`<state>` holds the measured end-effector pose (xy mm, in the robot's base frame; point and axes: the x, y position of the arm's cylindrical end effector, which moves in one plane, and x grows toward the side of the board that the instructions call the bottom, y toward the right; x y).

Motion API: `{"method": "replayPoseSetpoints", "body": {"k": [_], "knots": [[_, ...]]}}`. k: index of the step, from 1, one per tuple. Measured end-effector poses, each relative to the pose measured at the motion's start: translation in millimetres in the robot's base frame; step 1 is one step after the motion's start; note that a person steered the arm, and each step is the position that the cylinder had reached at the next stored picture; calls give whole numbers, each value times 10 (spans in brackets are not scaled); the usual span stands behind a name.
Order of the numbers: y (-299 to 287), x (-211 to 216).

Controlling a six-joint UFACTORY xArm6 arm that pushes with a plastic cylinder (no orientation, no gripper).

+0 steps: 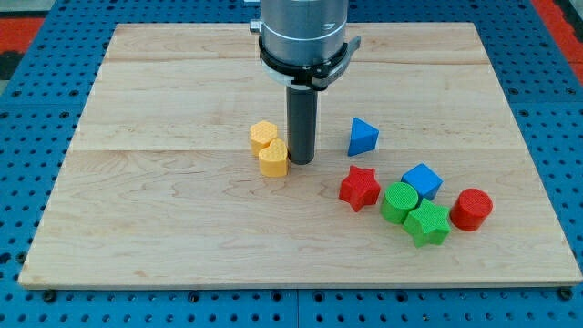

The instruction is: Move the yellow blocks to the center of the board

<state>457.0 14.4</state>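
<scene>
Two yellow blocks sit near mid-board, touching each other: yellow hexagon-ish block (263, 135) at the view's top-left of the pair, yellow heart-ish block (272, 158) just below-right of it. Shapes approx; outlines hard to read exactly. As a pair their long axis runs roughly 11 to 5 o'clock. The heart's notch seems to face about 12 o'clock, twd the other yellow, but can't be sure.

My tip (301, 162) is down on the wooden board (137, 210), right beside the heart-ish block at its 3 o'clock, touching or nearly so. No jaws on this rig, just a rod, so nothing clenched or released.

Other blocks cluster at 4 o'clock from the tip, well apart from the yellows: blue triangle (363, 137) closest, at the tip's 2-3 o'clock; red star (360, 188); green cylinder (399, 200) touching blue cube (422, 180) and green star (427, 223); red cylinder (471, 209) furthest right.

Room: board open at 9, 7 and 12 o'clock of the yellows; all board edges far from them. Blue pegboard table (36, 82) surrounds the board.
</scene>
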Motion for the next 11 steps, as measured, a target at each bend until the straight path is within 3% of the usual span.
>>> {"method": "replayPoseSetpoints", "body": {"k": [1,2,3,4,5,6,7,8,10,11], "knots": [[25,329],[-637,414],[-970,142],[-985,106],[-726,405],[-119,479],[193,290],[-48,1],[-197,463],[-819,203]]}}
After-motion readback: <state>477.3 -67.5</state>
